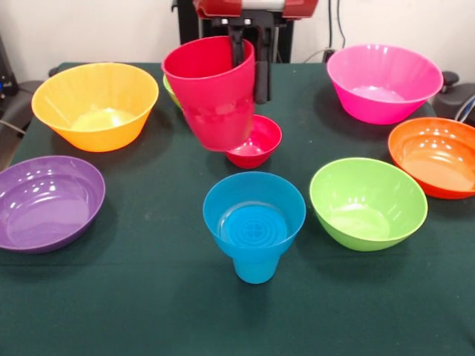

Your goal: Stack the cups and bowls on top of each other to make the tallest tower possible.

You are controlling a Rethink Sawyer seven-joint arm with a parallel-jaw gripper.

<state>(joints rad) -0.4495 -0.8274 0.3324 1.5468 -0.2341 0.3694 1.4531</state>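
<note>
My gripper (250, 74) comes down at the top centre and is shut on the rim of the red cup (211, 96). One finger is inside the cup and the other (261, 78) is outside its wall. The cup hangs tilted above the table. In front of it the sky-blue cup (254, 265) stands upright with the small blue bowl (254, 204) seated in its mouth, forming a short tower. The small red bowl (258, 141) sits just behind this, partly covered by the held cup.
Around the table stand a yellow-orange bowl (96, 104), a purple bowl (48, 202), a pink bowl (384, 81), an orange bowl (434, 156) and a lime green bowl (367, 202). A second lime green bowl (170, 89) peeks out behind the red cup.
</note>
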